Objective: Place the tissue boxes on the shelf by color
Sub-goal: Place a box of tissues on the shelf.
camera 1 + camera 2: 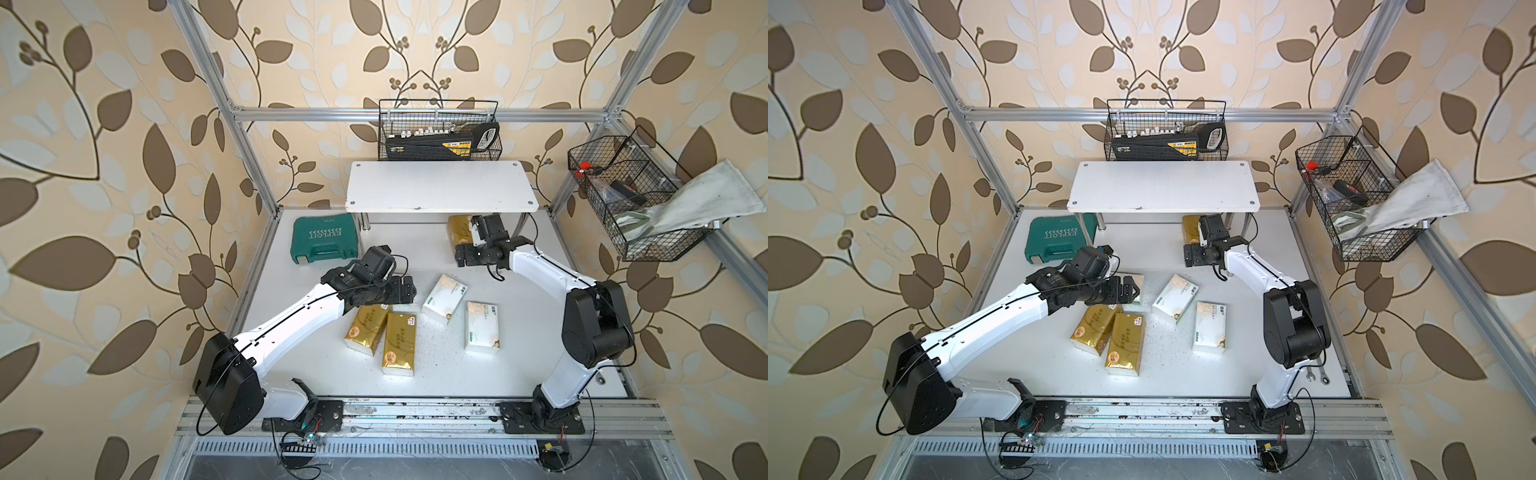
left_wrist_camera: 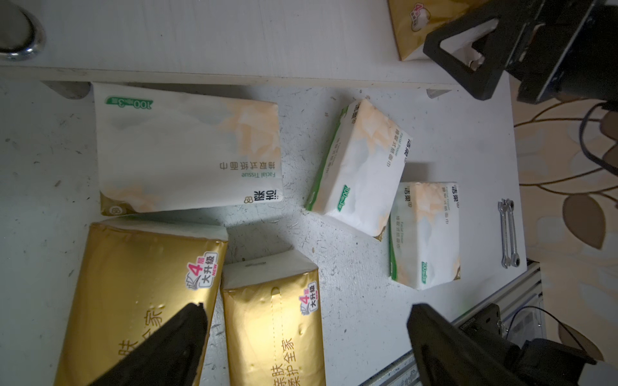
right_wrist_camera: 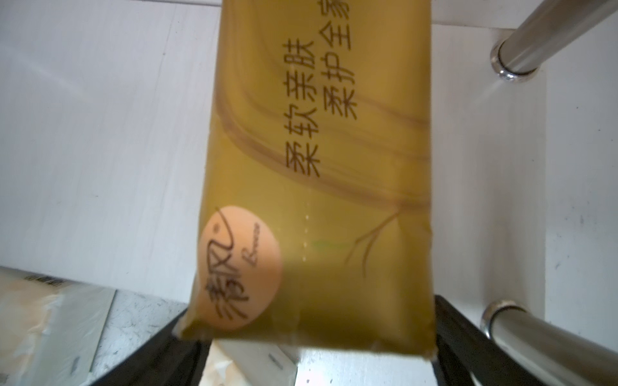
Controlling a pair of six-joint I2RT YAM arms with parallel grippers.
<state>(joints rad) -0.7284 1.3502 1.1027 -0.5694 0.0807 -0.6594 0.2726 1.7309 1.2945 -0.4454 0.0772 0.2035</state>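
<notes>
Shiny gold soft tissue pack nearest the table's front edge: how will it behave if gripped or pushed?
Probably soft: the shiny gold tissue pack shows dimples in its wrap in the left wrist view, so jaws may sink in. The glossy film looks slippery. Lying flat on its broad face, it should slide, not tip.

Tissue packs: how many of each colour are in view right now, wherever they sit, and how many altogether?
Gold tissue packs: 3
White tissue packs: 3
Total: 6
</notes>
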